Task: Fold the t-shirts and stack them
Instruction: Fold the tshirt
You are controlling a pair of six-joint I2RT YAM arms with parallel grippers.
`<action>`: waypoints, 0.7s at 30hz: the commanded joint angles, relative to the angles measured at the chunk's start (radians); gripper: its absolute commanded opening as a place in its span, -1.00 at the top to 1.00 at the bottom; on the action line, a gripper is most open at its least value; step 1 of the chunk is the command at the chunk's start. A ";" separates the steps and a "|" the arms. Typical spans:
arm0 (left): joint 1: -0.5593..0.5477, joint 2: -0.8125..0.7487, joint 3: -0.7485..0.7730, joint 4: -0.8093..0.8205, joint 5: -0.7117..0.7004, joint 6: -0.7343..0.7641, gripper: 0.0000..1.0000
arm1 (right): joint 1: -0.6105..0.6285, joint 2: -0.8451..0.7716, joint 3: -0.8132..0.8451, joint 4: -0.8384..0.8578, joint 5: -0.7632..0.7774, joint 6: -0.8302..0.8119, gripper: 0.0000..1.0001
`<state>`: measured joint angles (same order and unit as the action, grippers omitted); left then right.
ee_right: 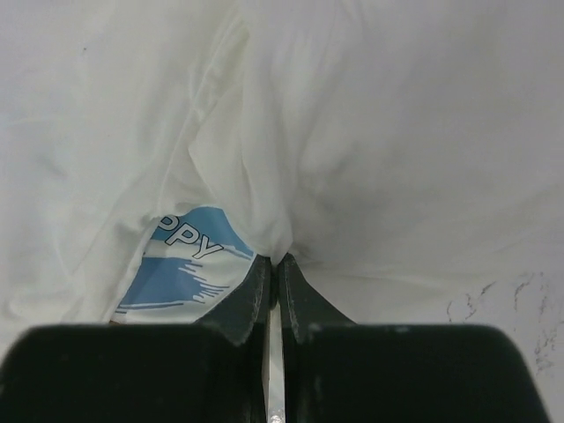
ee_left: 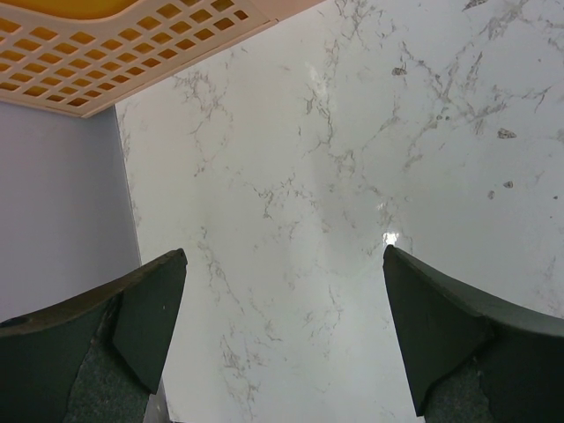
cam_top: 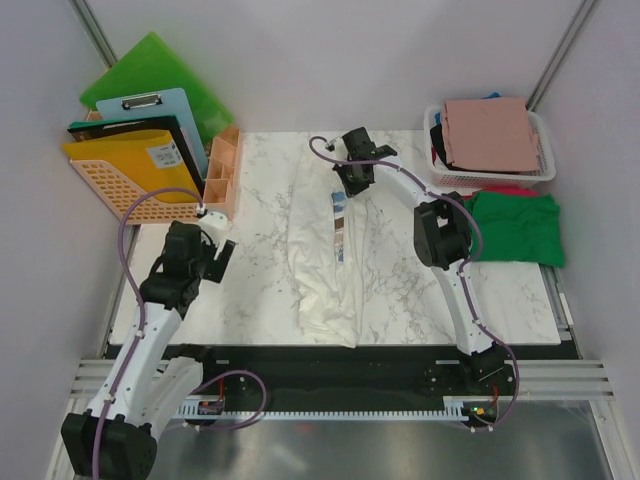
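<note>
Right claw — tight on cream t-shirt edge

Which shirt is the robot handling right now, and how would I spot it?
Look at the marble table: down its middle lies a cream-white t-shirt folded into a narrow strip, its far end pinched by the right gripper. It is the only pale one and shows a blue print; the green t-shirt and pink t-shirt sit off to the right.

White arms, black joints, purple cables; left gripper and right gripper black.
</note>
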<state>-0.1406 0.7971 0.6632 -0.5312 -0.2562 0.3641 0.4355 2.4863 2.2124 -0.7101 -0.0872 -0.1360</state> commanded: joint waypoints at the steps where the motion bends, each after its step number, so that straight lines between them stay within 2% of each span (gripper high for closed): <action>1: 0.006 -0.035 -0.019 -0.001 -0.012 -0.008 -1.00 | 0.002 -0.047 0.026 0.072 0.133 0.032 0.87; 5: 0.006 -0.052 -0.046 -0.006 -0.021 -0.002 -1.00 | 0.005 0.011 0.114 0.072 0.196 0.032 0.87; 11: 0.006 -0.065 -0.054 -0.012 -0.026 0.001 -1.00 | 0.002 0.074 0.151 0.093 0.312 0.015 0.89; 14: 0.006 -0.059 -0.054 -0.013 -0.014 -0.001 -1.00 | 0.002 0.074 0.138 0.112 0.331 0.004 0.76; 15: 0.006 -0.058 -0.054 -0.016 -0.012 -0.001 -1.00 | 0.000 0.066 0.132 0.118 0.327 0.003 0.54; 17: 0.006 -0.052 -0.054 -0.015 -0.009 0.001 -1.00 | 0.000 0.045 0.078 0.148 0.311 0.000 0.28; 18: 0.006 -0.053 -0.054 -0.016 -0.009 -0.001 -1.00 | 0.002 0.011 0.052 0.164 0.296 -0.001 -0.14; 19: 0.006 -0.050 -0.054 -0.015 -0.009 0.001 -1.00 | 0.002 -0.009 -0.001 0.181 0.294 0.003 -0.29; 21: 0.006 -0.052 -0.054 -0.016 -0.005 0.001 -1.00 | 0.002 -0.062 -0.039 0.205 0.290 0.006 -0.45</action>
<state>-0.1406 0.7460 0.6083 -0.5507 -0.2611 0.3645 0.4393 2.5278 2.2250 -0.5701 0.1894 -0.1318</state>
